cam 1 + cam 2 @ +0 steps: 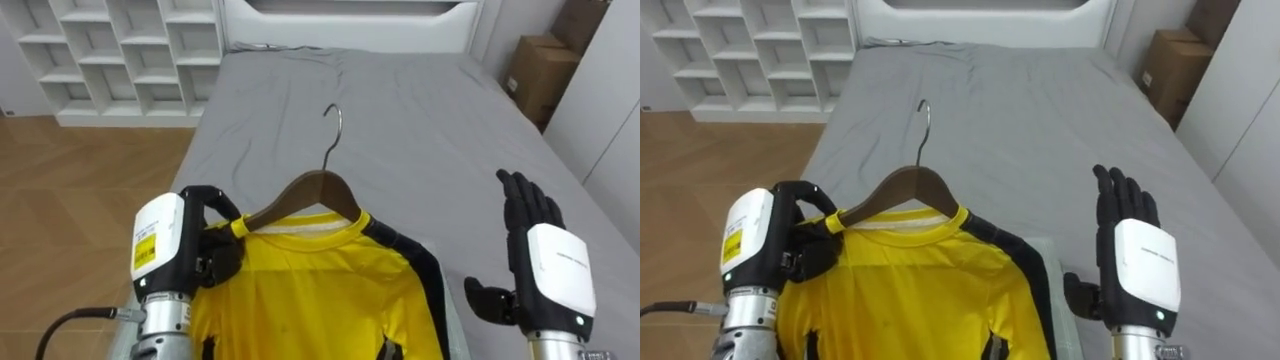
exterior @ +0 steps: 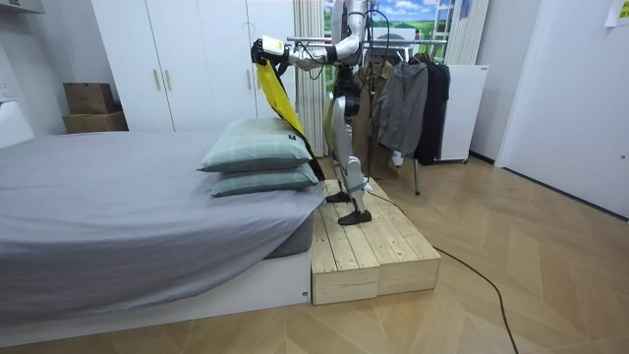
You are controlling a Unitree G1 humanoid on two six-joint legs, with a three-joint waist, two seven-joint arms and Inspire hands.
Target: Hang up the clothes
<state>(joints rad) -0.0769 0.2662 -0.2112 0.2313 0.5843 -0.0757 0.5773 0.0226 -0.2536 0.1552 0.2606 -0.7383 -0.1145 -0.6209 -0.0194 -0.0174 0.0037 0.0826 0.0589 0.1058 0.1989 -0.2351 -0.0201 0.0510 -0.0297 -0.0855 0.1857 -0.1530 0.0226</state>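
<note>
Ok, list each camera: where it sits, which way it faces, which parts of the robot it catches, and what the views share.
Left eye view: on the robot's head, looking down along the grey bed; left hand grips the wooden hanger carrying the yellow shirt, right hand open.
Right eye view: same head, slightly aside, same scene.
Room view: off beside the bed, facing the robot, its head out of frame, standing on a wooden platform.
Shared: all show shirt and bed.

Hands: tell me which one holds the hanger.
The left hand, curled round one end of the wooden hanger that carries the yellow shirt. The right hand is open beside it, holding nothing.
</note>
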